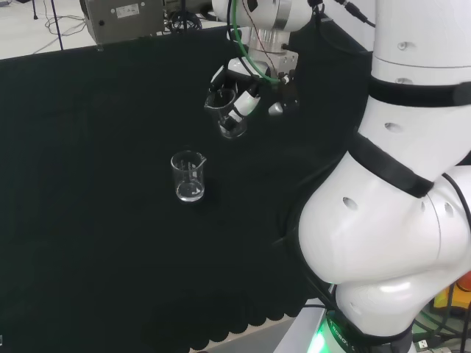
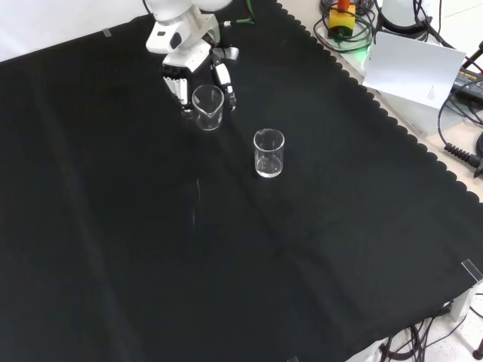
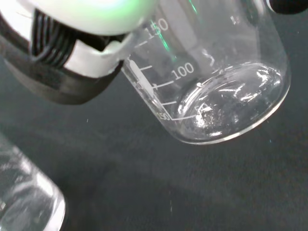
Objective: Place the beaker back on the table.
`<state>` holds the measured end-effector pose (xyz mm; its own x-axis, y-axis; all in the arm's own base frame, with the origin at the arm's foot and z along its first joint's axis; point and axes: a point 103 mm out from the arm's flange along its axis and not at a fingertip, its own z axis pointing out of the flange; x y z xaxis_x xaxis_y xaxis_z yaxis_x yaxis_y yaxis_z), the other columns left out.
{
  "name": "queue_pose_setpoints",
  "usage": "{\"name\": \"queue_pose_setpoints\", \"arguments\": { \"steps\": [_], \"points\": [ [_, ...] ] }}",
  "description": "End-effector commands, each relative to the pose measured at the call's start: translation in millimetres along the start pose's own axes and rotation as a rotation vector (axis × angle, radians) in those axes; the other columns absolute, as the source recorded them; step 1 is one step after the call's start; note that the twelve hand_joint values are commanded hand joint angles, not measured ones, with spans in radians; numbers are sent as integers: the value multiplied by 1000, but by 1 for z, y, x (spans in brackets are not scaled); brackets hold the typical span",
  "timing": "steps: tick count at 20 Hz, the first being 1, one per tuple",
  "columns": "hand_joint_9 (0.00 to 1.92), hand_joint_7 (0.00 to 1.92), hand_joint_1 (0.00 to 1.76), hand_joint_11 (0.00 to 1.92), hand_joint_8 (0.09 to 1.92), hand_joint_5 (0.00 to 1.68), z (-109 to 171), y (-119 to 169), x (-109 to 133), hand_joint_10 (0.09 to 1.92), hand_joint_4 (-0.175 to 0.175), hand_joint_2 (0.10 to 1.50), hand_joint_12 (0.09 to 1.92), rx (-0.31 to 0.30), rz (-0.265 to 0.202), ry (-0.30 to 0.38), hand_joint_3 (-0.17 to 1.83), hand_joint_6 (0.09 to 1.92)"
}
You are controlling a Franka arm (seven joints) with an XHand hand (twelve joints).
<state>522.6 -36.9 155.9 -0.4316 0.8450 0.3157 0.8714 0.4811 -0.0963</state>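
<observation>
— Anything near the fingers [image 2: 182, 89]?
— A second glass beaker [image 2: 269, 153], upright on the black cloth [image 2: 226, 264], apart from them, nothing between.
— And the held beaker [image 2: 207, 107]?
— Clear, graduated, tilted, raised off the cloth, clasped between curled fingers of the hand [image 1: 250, 99].

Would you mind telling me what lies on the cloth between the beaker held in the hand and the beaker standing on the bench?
Nothing: in the front view only bare black cloth separates the held beaker from the standing beaker.
</observation>
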Motion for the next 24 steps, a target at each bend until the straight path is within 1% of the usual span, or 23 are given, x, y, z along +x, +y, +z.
{"name": "queue_pose_setpoints", "arguments": {
  "steps": [1, 3, 5, 8, 11, 13, 16, 17, 18, 19, 20, 22, 24],
  "points": [
    [1732, 1522, 1126, 1530, 441, 1150, 10, 18, -11, 87, 56, 704, 586, -39, -34, 49, 682, 902],
    [1729, 1518, 1127, 1525, 443, 1149, 13, 24, -12, 87, 53, 705, 586, -37, -42, 55, 682, 904],
    [1726, 1509, 1129, 1520, 455, 1146, 16, 29, -14, 87, 36, 708, 593, -25, -52, 59, 679, 909],
    [1720, 1500, 1131, 1513, 462, 1144, 21, 35, -17, 87, 26, 710, 597, -8, -58, 64, 678, 911],
    [1711, 1493, 1133, 1503, 466, 1145, 25, 38, -22, 87, 19, 711, 598, -19, -72, 75, 675, 909],
    [1707, 1487, 1137, 1498, 474, 1146, 27, 39, -25, 87, 2, 714, 605, -25, -79, 82, 669, 905],
    [1703, 1482, 1139, 1493, 478, 1147, 33, 41, -29, 87, -6, 715, 609, -37, -83, 99, 666, 902],
    [1700, 1480, 1139, 1489, 478, 1147, 35, 42, -31, 87, -7, 715, 608, -43, -83, 110, 666, 902],
    [1695, 1477, 1138, 1482, 481, 1148, 41, 50, -27, 87, -1, 718, 614, -38, -88, 112, 658, 896],
    [1691, 1475, 1137, 1475, 482, 1150, 43, 51, -28, 87, 5, 720, 618, -43, -89, 124, 652, 891],
    [1686, 1472, 1136, 1469, 483, 1150, 43, 50, -30, 87, 8, 722, 621, -50, -91, 135, 648, 888],
    [1679, 1467, 1131, 1453, 482, 1154, 44, 47, -36, 87, 28, 729, 633, -58, -93, 144, 631, 876],
    [1669, 1462, 1129, 1440, 480, 1156, 45, 45, -40, 87, 36, 732, 636, -64, -92, 150, 623, 869]
  ]
}}
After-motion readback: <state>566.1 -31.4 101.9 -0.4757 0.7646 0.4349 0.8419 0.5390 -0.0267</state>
